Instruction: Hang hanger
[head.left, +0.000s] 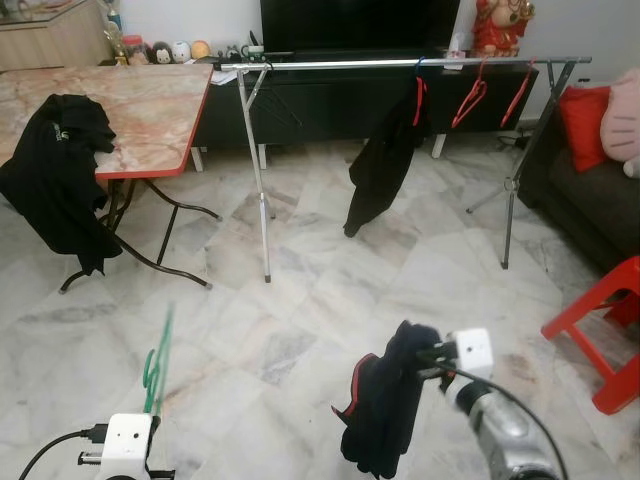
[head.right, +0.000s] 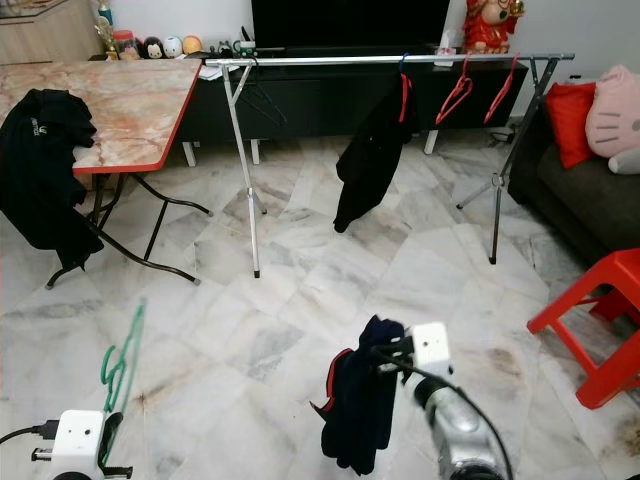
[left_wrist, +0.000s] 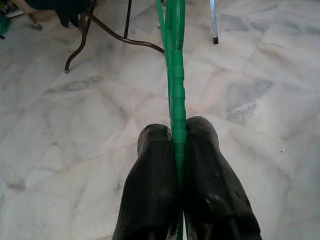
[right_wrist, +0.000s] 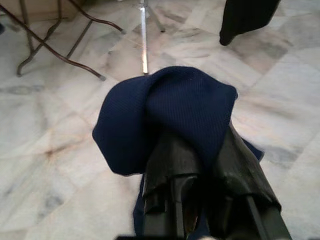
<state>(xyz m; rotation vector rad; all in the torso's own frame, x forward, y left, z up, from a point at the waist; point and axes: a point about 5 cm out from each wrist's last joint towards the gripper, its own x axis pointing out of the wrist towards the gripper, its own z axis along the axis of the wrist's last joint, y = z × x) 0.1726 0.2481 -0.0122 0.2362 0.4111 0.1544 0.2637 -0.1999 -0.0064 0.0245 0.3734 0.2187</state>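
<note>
A folding counter with a pink marble-pattern top and red edge stands at the left on black bent legs, and a black jacket hangs over its near corner. Behind it, small figurines line a low black TV cabinet, under a large dark television screen. A red figure stands on the cabinet's right end. At the right, a dark sofa carries a red cushion and a pink plush. A red plastic stool stands on the pale marble-tile floor, near the sofa.
</note>
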